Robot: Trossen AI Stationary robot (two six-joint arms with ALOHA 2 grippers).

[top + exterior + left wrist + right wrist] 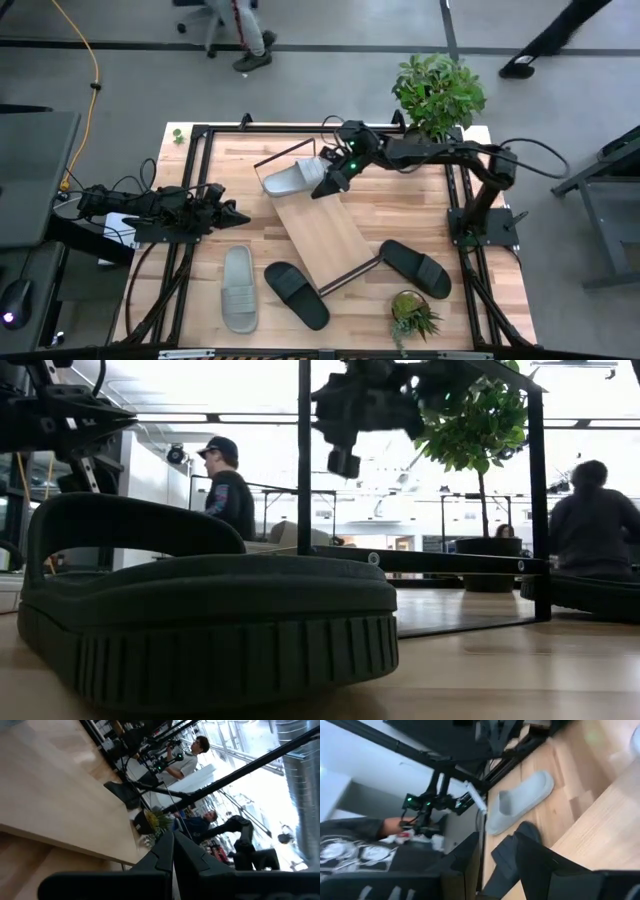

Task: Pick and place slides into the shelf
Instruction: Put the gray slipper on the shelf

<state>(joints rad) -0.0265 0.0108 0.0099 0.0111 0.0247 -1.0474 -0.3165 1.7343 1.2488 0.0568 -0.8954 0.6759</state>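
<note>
The shelf (318,235) lies slantwise mid-table, a light-wood board with black rod frames at both short ends. One light grey slide (290,180) rests sole-down on its far end. My right gripper (325,187) hovers open just right of that slide, fingers pointing near-left. A second grey slide (238,288) (520,802) and a black slide (296,294) (200,610) lie on the table near the front edge. The other black slide (415,267) lies right of the shelf. My left gripper (237,215) (173,851) waits shut at the table's left.
A tall potted plant (438,92) stands at the far right corner and a small one (412,315) near the front edge. Black frame rails (190,180) run round the tabletop. People stand and walk in the room beyond (228,485). Bare wood lies between shelf and left gripper.
</note>
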